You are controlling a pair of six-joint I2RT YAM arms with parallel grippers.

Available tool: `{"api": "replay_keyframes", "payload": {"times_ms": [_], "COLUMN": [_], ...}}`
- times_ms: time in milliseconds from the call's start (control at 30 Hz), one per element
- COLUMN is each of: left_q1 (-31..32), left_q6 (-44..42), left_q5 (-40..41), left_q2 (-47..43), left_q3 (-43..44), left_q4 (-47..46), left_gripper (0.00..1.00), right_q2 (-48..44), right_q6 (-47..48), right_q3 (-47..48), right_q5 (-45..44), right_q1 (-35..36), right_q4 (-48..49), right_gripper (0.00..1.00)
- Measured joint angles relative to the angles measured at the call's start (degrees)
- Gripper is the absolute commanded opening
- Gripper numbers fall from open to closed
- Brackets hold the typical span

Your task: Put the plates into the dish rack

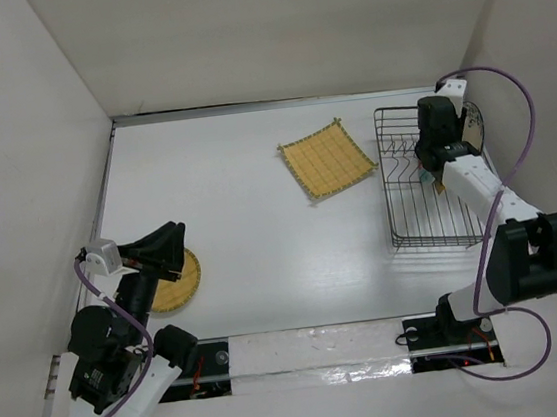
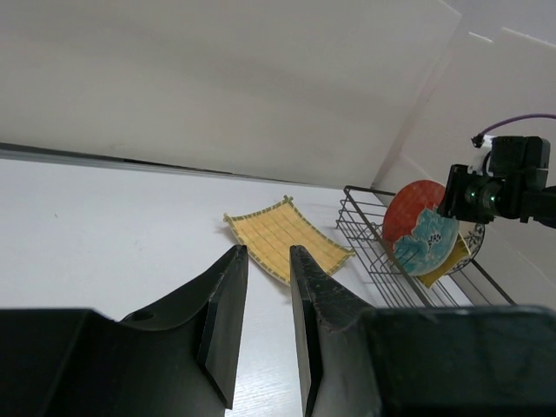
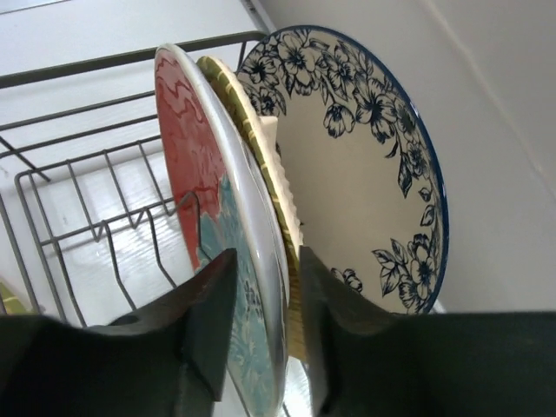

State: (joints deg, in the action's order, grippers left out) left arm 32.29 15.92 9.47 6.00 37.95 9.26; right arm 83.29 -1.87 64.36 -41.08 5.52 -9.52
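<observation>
Squarely between the right jaws sits the red plate (image 3: 195,165).

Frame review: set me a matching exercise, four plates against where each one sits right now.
1. red plate
2. white plate
3. square bamboo plate
4. round bamboo plate

A. flat on the table, left of the dish rack
B. on the table, partly under the left hand
C. upright in the dish rack, between the right hand fingers
D. upright in the dish rack, outside either hand

Pairs: 1-C, 2-D, 3-A, 4-B
</observation>
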Motion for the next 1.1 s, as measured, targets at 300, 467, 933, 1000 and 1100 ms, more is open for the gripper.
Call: {"api": "replay_keyframes", "payload": {"times_ms": [300, 467, 933, 1000, 1100], "left_q1": [0.0, 0.0, -1.7, -1.7, -1.7], "left_q6": [0.0, 0.0, -0.4, -0.4, -0.4], "left_q5": [0.6, 1.9, 7.1, 8.2, 9.6], "left_q2": [2.5, 4.2, 13.6, 15.5, 17.2], "left_q3": [0.0, 0.0, 0.0, 0.0, 0.0], "left_q4": [0.0, 0.0, 0.0, 0.2, 0.6], "left_gripper": [0.23, 0.23, 0.00, 0.00, 0.01], "right_q2": [-6.7, -14.8, -1.8, 6.9, 17.3], "right_q6": [-9.8, -11.8, -24.9, -28.1, -32.8], "right_q3": [-4.9, -6.1, -12.0, -10.8, -9.2], "right_q5": [6.2, 7.2, 31.1, 34.4, 40.7], "right_q1": [0.3, 4.9, 33.7, 38.2, 43.2], "right_q4": [0.9, 2.8, 25.7, 27.3, 30.7], "right_gripper": [0.76, 0.73, 0.00, 0.00, 0.03]}}
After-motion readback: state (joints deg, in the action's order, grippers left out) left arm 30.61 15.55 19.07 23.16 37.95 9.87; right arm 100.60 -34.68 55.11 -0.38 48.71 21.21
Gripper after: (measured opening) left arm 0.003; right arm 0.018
